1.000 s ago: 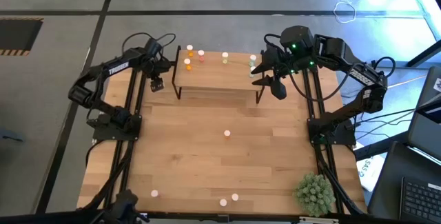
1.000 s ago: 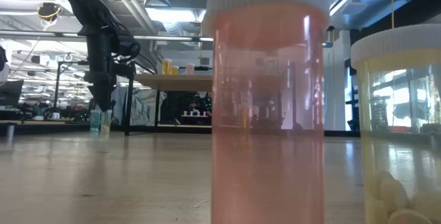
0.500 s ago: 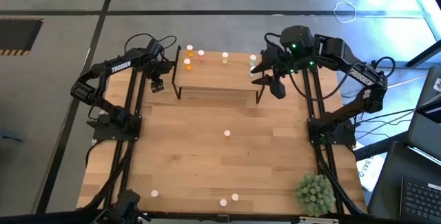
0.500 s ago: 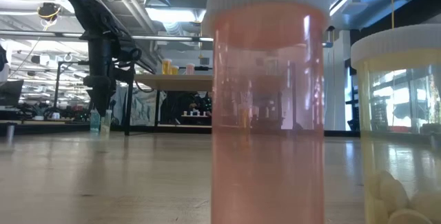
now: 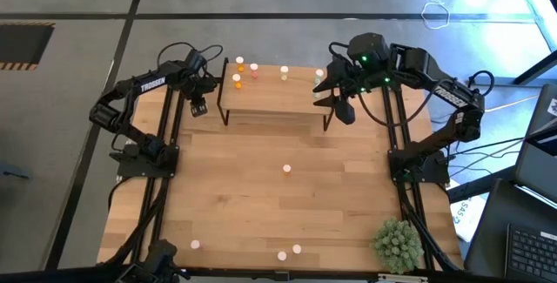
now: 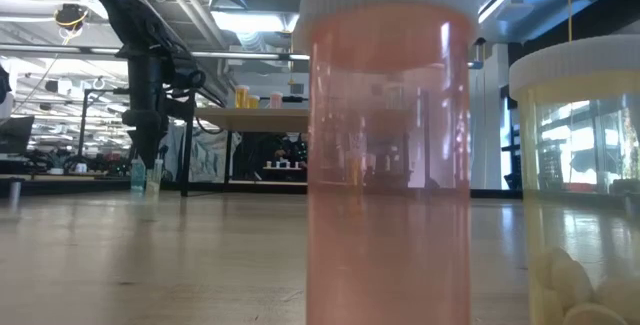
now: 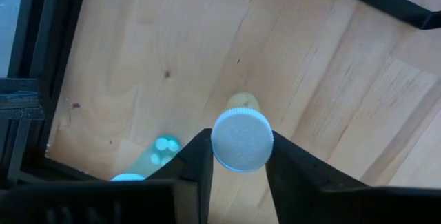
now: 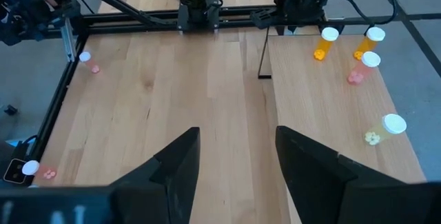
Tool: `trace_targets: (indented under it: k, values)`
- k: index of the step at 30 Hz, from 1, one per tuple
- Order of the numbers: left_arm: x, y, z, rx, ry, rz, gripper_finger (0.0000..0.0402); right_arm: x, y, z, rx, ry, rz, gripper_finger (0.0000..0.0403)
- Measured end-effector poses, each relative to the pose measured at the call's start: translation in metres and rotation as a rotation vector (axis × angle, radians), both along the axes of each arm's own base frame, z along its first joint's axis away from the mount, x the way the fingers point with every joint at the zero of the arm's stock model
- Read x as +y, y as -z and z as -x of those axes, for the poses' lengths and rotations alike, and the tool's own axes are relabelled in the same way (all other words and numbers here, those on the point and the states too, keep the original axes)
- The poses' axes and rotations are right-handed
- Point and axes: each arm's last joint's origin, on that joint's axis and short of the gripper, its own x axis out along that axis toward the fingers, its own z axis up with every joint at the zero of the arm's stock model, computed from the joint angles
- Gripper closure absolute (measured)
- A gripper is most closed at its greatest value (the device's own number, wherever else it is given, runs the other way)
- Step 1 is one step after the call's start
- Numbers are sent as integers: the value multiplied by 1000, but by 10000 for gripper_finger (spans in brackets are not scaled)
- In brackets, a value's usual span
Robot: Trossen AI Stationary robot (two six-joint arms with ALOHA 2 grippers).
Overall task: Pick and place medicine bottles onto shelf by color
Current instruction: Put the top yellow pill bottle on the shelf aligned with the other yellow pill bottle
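Wooden tabletop [image 7: 172, 52]: upright pale yellow bottle [image 7: 241, 139] stood between the left gripper [image 7: 238, 176] fingers, narrowed around its cap; right gripper [image 8: 234, 165] waited wide.

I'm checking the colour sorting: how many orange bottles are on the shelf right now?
2. One orange bottle and a second orange bottle stand side by side at the shelf's left end, next to a pink bottle. The arms could hide others.

White-capped medicine bottles [image 5: 239, 60] stand upright on the light-wood shelf [image 5: 270, 91].
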Motion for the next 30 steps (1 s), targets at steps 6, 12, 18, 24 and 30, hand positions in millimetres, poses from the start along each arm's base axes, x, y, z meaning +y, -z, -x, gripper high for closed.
trace_targets:
  k: [6, 12, 18, 24, 30]
  values:
    - [-1, 0, 1, 6, 0, 12, 311, 0, 0, 0, 0, 2, -2, 210]
    - [-4, -2, 2, 7, -15, 24, 313, 0, 0, 0, 0, 3, -2, 210]
    - [-14, -11, 5, 11, -27, 42, 314, 0, 0, 0, 0, 3, -2, 210]
    - [-28, -21, 3, 14, -30, 60, 313, 0, 0, 0, 0, 4, -1, 210]
    - [-48, -36, 2, 11, -26, 70, 310, 0, 0, 0, 1, 3, -1, 210]
